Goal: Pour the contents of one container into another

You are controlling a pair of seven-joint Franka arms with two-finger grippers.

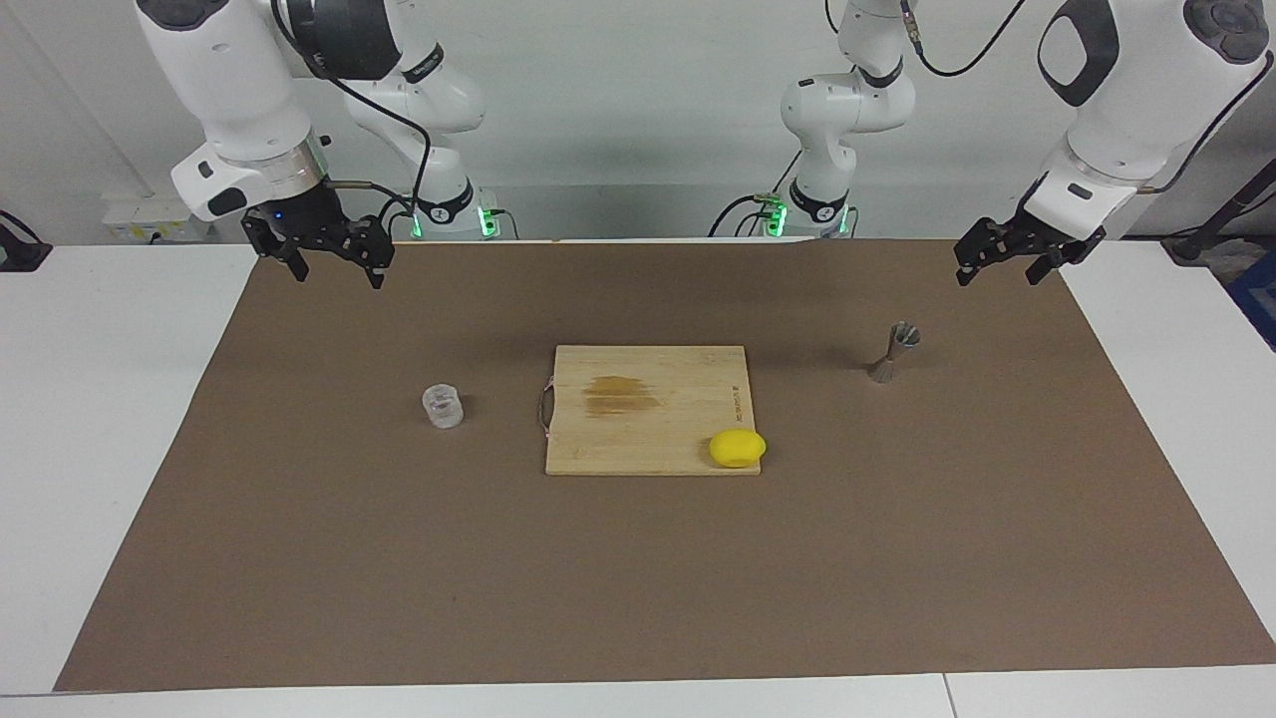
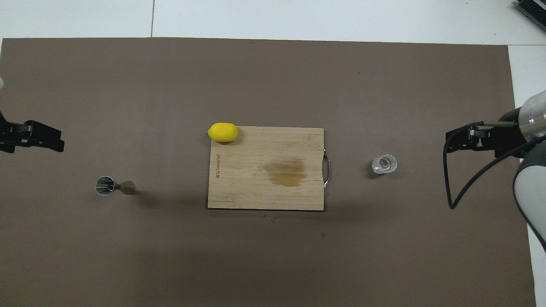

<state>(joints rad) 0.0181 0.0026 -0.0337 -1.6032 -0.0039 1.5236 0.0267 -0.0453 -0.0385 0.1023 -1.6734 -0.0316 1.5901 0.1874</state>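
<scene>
A brown mat [image 1: 638, 558] covers my white counter [image 1: 90, 419], with a pale wall above my two arm bases. On it I count one clear cup [image 1: 443, 406] toward my right arm's end, one metal jigger [image 1: 894, 352] upright toward my left arm's end, and between them one wooden cutting board [image 1: 638, 399] carrying one lemon [image 1: 738, 448] at its corner. My right gripper [image 1: 334, 264] and left gripper [image 1: 1002, 261] both hang spread and empty over the mat's edges, waiting.
</scene>
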